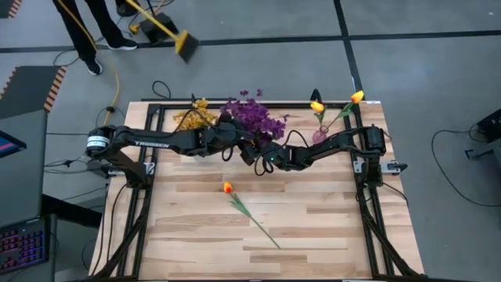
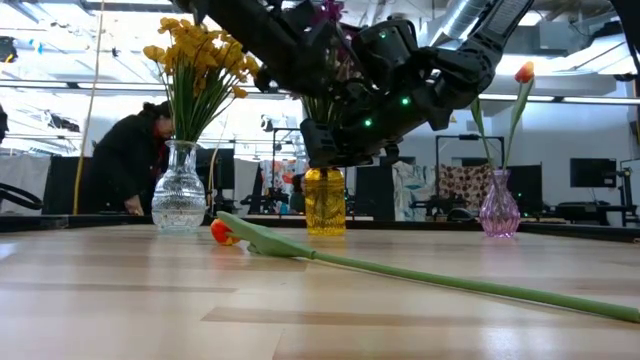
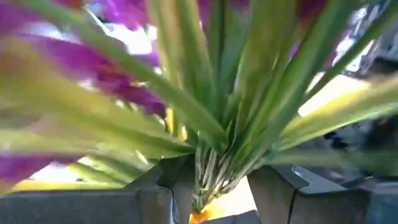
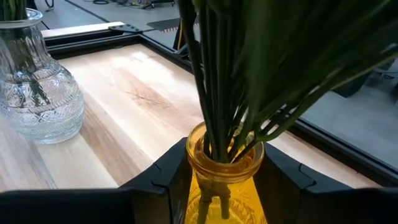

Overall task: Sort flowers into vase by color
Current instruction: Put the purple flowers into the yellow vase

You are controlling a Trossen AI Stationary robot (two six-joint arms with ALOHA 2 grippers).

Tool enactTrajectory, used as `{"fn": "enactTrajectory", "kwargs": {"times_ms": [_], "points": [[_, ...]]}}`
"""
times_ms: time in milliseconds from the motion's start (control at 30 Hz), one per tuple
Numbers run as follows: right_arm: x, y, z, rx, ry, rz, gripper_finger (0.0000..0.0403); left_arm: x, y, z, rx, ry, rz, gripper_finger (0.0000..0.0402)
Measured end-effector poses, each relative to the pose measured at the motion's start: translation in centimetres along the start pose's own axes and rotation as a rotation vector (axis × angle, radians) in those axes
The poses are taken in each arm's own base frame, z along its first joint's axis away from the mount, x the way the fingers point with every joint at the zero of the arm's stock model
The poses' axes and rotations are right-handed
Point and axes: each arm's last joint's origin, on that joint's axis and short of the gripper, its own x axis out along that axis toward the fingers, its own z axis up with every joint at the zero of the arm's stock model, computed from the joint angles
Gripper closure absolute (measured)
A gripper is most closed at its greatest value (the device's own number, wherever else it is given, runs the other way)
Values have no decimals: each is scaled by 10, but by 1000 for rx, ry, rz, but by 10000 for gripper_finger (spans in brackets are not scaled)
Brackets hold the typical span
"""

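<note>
- The wooden table (image 1: 313, 227) carries everything I work on; both my arms reach in over its far half.
- My left arm stretches across from the left side, and my left gripper (image 3: 217, 186) sits up among the purple flowers (image 1: 252, 117), its fingers (image 3: 155, 196) parted on either side of the bundled green stems just above the yellow vase (image 2: 325, 200). The stems sit between the fingers without being pinched, as far as I can see.
- My right arm comes in from the right, and my right gripper (image 4: 225, 186) is down at the yellow vase, one finger (image 4: 158, 180) on each side of the glass below its neck. I cannot tell whether they press the glass or only stand beside it.
- The yellow flowers (image 2: 200, 55) stand in the clear glass vase (image 2: 180, 190), left of the yellow one.
- Two tulips (image 1: 317, 106) stand in the small pink vase (image 2: 499, 210) at the far right.
- One tulip (image 1: 228, 187) lies flat on the table, well apart from the vases, its long stem (image 1: 258, 219) running toward the near edge.
- A person (image 2: 130, 160) stands beyond the table.
</note>
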Motion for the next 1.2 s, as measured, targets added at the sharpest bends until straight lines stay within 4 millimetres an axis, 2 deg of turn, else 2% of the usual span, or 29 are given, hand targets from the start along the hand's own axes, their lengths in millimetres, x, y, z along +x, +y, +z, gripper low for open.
{"fn": "enactTrajectory", "kwargs": {"times_ms": [167,367,667,767,967,1200], "points": [[0,0,0,2,0,0,220,-12,3,8,-37,-20,-55,276],[0,0,0,1,1,0,223,-18,4,12,-43,-30,-114,276],[0,0,0,1,1,0,220,-17,5,12,-46,-36,-60,280],[0,0,0,1,1,1,222,-17,6,11,-37,-31,-24,306],[0,0,0,1,1,1,221,-17,7,11,-33,-26,-16,390],[0,0,0,2,0,1,222,-11,4,5,-26,1,-9,391]]}}
